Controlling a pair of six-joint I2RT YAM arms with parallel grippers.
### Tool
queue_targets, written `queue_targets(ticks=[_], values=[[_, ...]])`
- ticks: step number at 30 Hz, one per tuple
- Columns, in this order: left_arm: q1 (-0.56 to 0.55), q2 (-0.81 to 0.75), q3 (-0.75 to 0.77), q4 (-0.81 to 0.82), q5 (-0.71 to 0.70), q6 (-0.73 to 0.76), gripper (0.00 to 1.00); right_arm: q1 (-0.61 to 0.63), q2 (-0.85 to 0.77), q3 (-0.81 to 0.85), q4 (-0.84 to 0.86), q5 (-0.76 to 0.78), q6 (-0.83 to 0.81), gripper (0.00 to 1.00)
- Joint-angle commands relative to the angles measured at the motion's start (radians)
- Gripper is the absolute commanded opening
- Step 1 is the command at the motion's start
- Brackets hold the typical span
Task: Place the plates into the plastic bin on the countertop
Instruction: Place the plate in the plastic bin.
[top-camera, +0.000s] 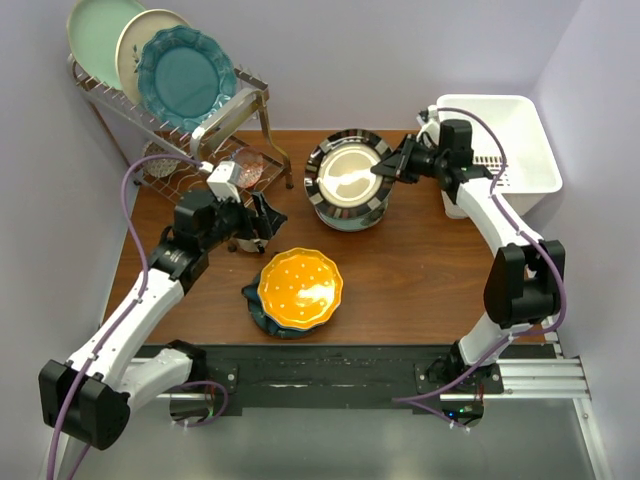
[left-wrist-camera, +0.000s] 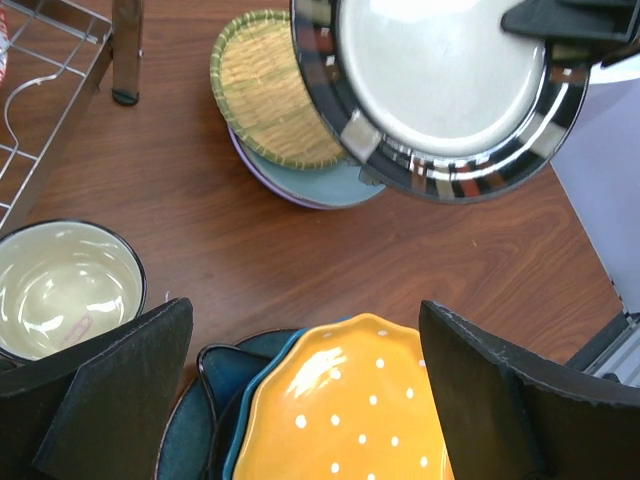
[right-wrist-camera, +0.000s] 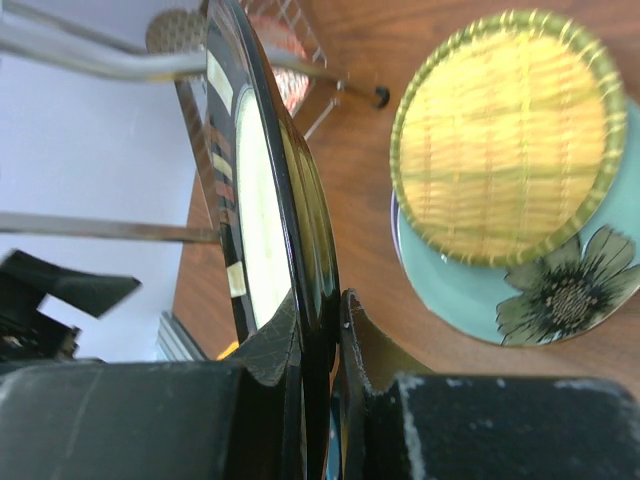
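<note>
Not a word, label, brand or number to be read anywhere, not on the plates (top-camera: 300, 287) nor the plastic bin (top-camera: 515, 125)

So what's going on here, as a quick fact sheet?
Right fingers: shut on the rim of the black-rimmed cream plate, holding it off the table
Beneath it: yellow lattice-pattern plate
Left fingers: open, over the orange dotted plate
Destination: white plastic bin, far right of the reddish-brown wooden countertop
</note>
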Motion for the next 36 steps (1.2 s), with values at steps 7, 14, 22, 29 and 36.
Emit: queue_targets(ticks=[7,14,22,29,36], values=[[0.004,-0.009,-0.019,-0.001,0.035,0.043,1.0,-0.058,-0.021,0.086,0.166,0.041,0.122,0.0],[0.004,-0.038,-0.034,-0.011,0.031,0.047,1.0,-0.111,-0.055,0.023,0.265,0.14,0.211,0.0],[0.004,-0.044,-0.051,-0.017,0.034,0.054,1.0,-0.174,-0.093,-0.026,0.34,0.217,0.275,0.0],[0.004,-0.05,-0.057,-0.021,0.032,0.06,1.0,-0.213,-0.103,-0.063,0.384,0.231,0.314,0.0],[0.004,-0.046,-0.063,-0.019,0.041,0.059,1.0,-0.243,-0.09,-0.083,0.458,0.245,0.381,0.0]])
